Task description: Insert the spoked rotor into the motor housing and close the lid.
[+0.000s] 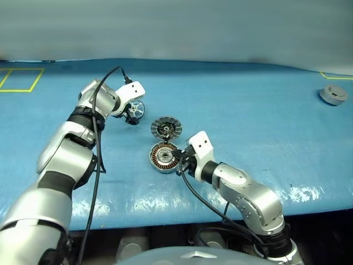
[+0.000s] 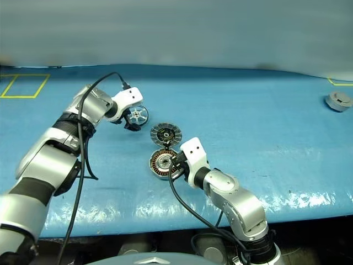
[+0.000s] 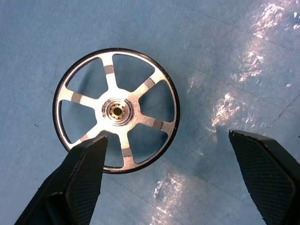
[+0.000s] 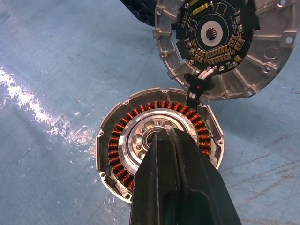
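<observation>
The spoked rotor [image 3: 117, 110], a dark-rimmed wheel with silver spokes, lies flat on the blue mat at the left [image 1: 135, 108]. My left gripper [image 3: 166, 140] hangs just above it, open, with one finger [image 3: 86, 173] over the rotor's near rim and the other off to the side. The motor housing [image 4: 117, 150] with its copper windings sits at mid-table [image 1: 162, 158]. Its hinged lid [image 4: 220, 42] lies open beyond it, inner face up [image 1: 166, 128]. My right gripper [image 4: 164, 133] is shut, its tips over the housing's centre.
A separate grey puck [image 1: 333, 94] stands at the far right of the mat. A yellow taped square [image 1: 19, 80] marks the far left corner. Black cables run along both arms. The table's front edge is well below the housing.
</observation>
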Action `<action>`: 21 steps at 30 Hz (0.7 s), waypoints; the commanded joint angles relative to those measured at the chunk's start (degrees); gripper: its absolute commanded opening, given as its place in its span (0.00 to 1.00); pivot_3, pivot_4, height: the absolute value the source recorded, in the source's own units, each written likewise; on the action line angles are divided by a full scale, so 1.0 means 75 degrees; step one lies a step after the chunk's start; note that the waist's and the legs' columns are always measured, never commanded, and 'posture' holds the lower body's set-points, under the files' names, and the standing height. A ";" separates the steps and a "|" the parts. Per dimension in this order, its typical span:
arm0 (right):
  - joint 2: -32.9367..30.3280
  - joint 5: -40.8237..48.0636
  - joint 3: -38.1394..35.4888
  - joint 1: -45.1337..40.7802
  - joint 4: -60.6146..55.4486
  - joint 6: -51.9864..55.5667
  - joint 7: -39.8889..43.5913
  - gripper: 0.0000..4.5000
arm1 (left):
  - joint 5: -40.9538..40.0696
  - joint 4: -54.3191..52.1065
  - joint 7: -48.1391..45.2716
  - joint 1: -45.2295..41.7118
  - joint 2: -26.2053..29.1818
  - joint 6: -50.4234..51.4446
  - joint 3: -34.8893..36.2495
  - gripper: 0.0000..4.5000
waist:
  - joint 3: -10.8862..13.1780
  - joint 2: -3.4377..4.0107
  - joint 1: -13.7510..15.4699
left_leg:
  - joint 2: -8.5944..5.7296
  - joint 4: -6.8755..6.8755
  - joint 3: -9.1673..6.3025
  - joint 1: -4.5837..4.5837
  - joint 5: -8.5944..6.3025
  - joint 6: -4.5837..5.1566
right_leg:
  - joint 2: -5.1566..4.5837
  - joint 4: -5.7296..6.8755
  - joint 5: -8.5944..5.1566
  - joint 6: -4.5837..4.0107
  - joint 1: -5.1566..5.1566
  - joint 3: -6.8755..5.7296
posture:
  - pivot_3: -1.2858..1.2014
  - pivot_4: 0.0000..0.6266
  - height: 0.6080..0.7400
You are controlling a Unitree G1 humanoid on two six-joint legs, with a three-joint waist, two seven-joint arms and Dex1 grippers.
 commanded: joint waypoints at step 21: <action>0.0111 0.0012 0.0049 0.0232 -0.0247 -0.0232 -0.0193 0.01 | 0.0375 0.2043 0.1461 -0.0982 -0.0877 -0.0524 0.0928 1.00 | 0.0003 -0.0006 -0.0007 | -0.0001 0.0016 0.0001 0.0000 -0.0001 0.0002 | -0.0001 0.0012 0.0004 0.0005 0.0001 0.0002 | 0.52 0.24 1.00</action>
